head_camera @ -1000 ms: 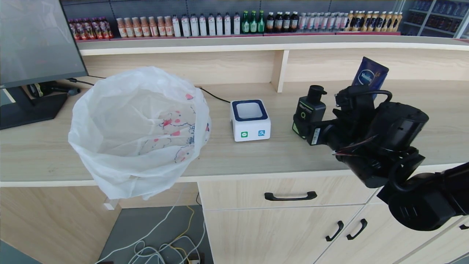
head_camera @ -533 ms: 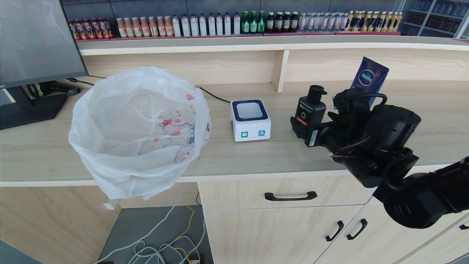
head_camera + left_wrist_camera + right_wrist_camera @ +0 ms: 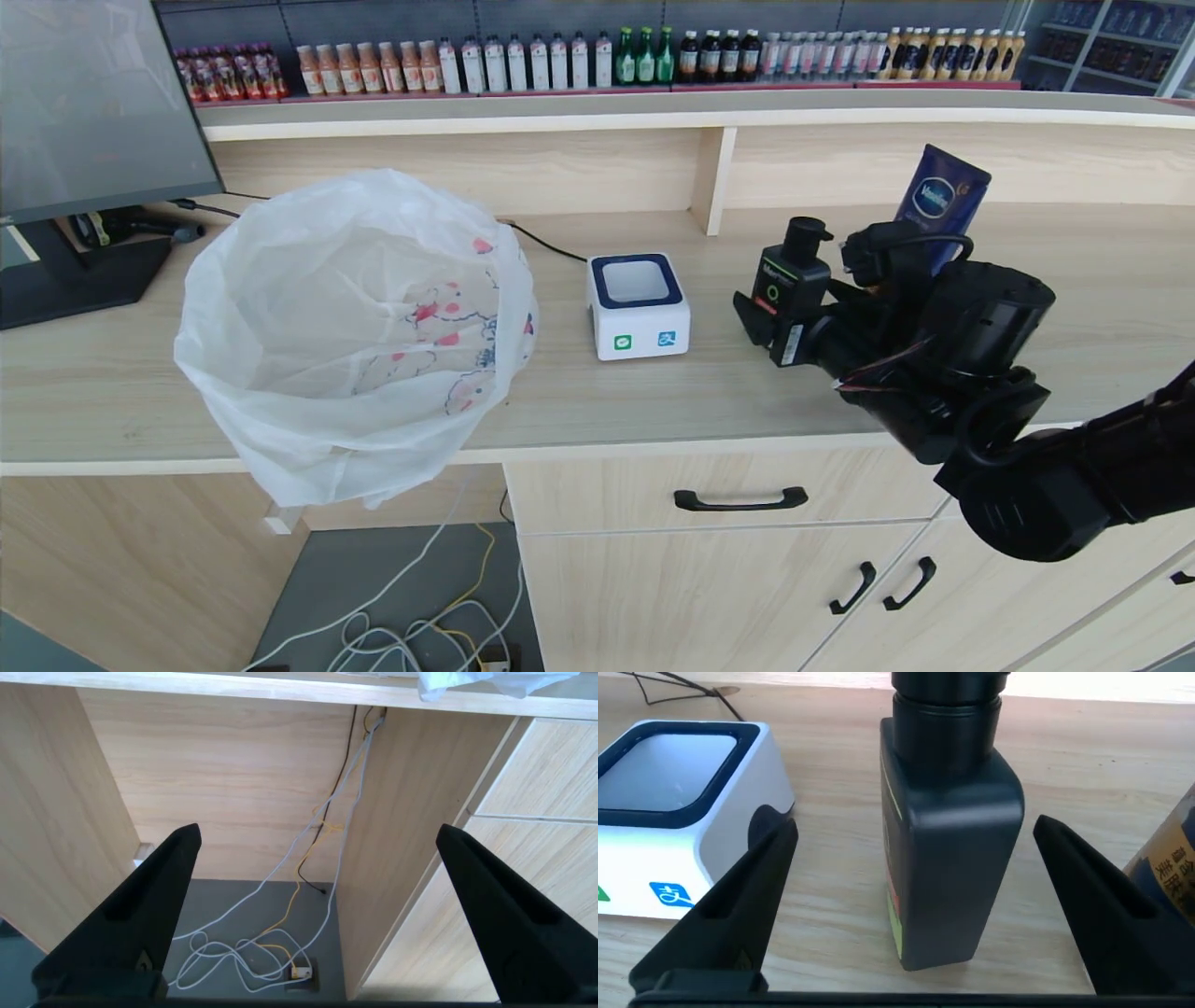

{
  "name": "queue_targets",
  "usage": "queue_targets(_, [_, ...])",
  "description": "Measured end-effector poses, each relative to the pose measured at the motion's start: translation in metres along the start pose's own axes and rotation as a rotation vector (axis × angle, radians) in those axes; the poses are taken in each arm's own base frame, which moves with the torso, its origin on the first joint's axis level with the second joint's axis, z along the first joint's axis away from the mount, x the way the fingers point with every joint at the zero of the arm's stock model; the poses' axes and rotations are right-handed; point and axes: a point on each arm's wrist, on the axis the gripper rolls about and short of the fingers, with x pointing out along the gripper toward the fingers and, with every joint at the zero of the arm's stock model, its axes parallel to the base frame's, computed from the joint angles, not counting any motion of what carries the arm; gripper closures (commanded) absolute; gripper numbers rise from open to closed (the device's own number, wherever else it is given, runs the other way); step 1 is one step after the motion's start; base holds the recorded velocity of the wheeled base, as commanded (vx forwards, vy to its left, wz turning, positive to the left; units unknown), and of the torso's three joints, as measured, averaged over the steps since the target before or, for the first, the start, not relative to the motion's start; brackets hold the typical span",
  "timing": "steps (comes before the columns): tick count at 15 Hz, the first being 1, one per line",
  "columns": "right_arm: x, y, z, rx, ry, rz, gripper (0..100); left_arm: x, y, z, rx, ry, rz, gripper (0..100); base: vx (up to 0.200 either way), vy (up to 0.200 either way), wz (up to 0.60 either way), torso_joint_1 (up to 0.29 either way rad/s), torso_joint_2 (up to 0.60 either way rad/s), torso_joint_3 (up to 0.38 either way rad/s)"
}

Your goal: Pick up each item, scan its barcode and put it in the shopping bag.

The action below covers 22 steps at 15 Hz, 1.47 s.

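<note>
A black pump bottle (image 3: 789, 271) stands upright on the wooden counter (image 3: 579, 401), right of the white scanner box (image 3: 638, 305). Behind it leans a dark blue tube (image 3: 941, 201). My right gripper (image 3: 770, 329) is open at the bottle's base. In the right wrist view the bottle (image 3: 952, 831) stands between the two fingers of the right gripper (image 3: 910, 929), touching neither, with the scanner (image 3: 682, 831) and the tube (image 3: 1172, 868) to either side. The white shopping bag (image 3: 355, 327) hangs open at the counter's left front. My left gripper (image 3: 313, 915) is open below counter height, holding nothing.
A monitor (image 3: 84, 103) stands at the far left, with a cable running to the scanner. A wooden divider (image 3: 714, 177) rises behind the scanner. Drawers (image 3: 742, 499) lie under the counter, and loose cables (image 3: 280, 952) on the floor.
My right gripper has moved forward and to the left, so its fingers now flank the black bottle's base. The bottle, the tube, the scanner and the bag have kept still.
</note>
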Motion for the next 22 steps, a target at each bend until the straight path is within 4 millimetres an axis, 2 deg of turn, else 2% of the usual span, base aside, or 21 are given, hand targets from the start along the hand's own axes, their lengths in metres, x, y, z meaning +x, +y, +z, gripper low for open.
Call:
queue_targets(9, [0.021,-0.003,-0.003,0.005,-0.039,0.043,0,0.000,0.000,0.000,0.000,0.000,0.000,0,0.000,0.000,0.00,0.000,0.00,0.000])
queue_targets(16, [0.027,-0.001,-0.012,0.011,-0.034,0.041,0,0.000,0.000,0.000,0.000,0.000,0.000,0,0.000,0.000,0.00,0.000,0.00,0.000])
queue_targets(17, [0.028,-0.001,-0.012,0.010,-0.035,0.040,100,0.000,0.000,0.000,0.000,0.000,0.000,0,0.000,0.000,0.00,0.000,0.00,0.000])
queue_targets(22, [0.028,-0.003,-0.014,0.015,-0.029,0.034,100,0.000,0.000,0.000,0.000,0.000,0.000,0,0.000,0.000,0.00,0.000,0.00,0.000])
